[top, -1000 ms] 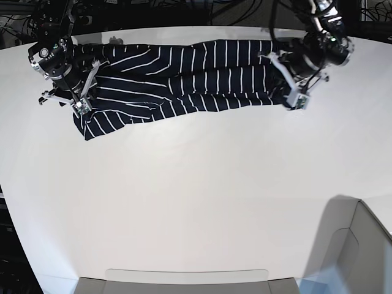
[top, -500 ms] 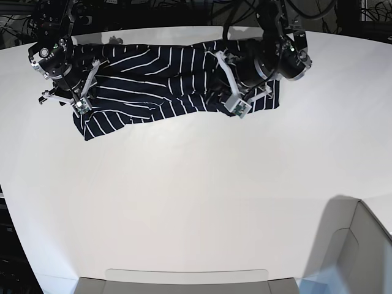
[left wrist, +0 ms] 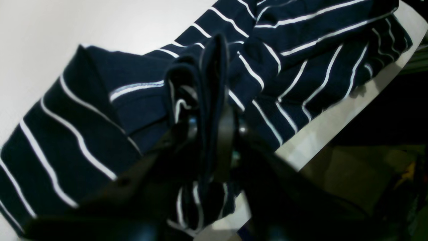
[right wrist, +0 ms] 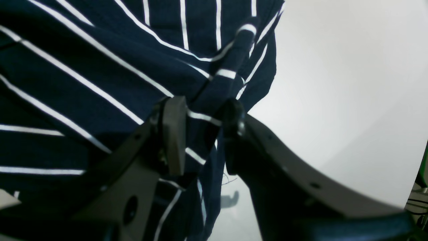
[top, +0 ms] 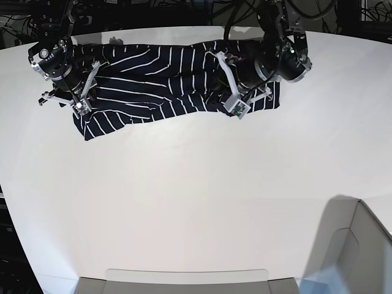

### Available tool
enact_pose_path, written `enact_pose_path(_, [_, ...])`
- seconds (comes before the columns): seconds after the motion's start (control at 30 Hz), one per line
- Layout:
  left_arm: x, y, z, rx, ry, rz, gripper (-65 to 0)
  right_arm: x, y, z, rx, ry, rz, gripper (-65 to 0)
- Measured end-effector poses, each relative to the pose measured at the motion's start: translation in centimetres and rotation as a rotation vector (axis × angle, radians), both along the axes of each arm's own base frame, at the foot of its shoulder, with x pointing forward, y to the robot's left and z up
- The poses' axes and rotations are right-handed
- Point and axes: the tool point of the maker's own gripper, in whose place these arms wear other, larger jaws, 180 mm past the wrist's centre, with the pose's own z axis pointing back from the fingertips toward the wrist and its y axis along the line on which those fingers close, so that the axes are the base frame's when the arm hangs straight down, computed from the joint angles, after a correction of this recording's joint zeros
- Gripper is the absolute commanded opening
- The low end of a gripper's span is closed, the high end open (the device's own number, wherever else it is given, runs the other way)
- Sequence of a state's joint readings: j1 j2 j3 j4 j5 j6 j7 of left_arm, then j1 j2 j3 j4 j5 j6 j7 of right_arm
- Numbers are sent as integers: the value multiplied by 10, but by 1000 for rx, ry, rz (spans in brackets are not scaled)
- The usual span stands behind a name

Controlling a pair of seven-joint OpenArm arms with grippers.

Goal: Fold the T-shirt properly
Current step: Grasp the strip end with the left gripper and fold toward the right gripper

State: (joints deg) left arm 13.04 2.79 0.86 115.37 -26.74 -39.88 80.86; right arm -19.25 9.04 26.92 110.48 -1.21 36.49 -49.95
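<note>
The T-shirt (top: 153,79), dark navy with thin white stripes, lies stretched along the far edge of the white table. Its right end is folded back toward the middle. My left gripper (top: 236,105) is on the base view's right and is shut on a bunched fold of the shirt. The left wrist view shows cloth (left wrist: 83,127) pinched in that gripper (left wrist: 212,134). My right gripper (top: 79,105) is at the shirt's left end and is shut on a ridge of cloth. The right wrist view shows that ridge (right wrist: 230,67) between its fingers (right wrist: 174,134).
The white table (top: 196,196) spreads toward the near side. A grey box (top: 355,251) stands at the near right corner and a flat grey tray (top: 184,282) lies at the front edge. The table's far edge (left wrist: 317,134) runs close behind the shirt, with dark cables beyond.
My left gripper has carried the shirt's right end leftward over the middle, then nearly stopped in the last half second. My right gripper has stayed in place.
</note>
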Motion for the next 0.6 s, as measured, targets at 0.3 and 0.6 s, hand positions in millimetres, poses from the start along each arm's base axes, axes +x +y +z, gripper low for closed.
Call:
enact_pose_path(0.3, [-8, -22, 3, -12, -10, -95, -455, 0, 1, 0, 4, 0, 0, -458])
enact_pose_path(0.6, [5, 16, -1, 56, -25, -24, -559, 0, 1, 0, 4, 0, 0, -458])
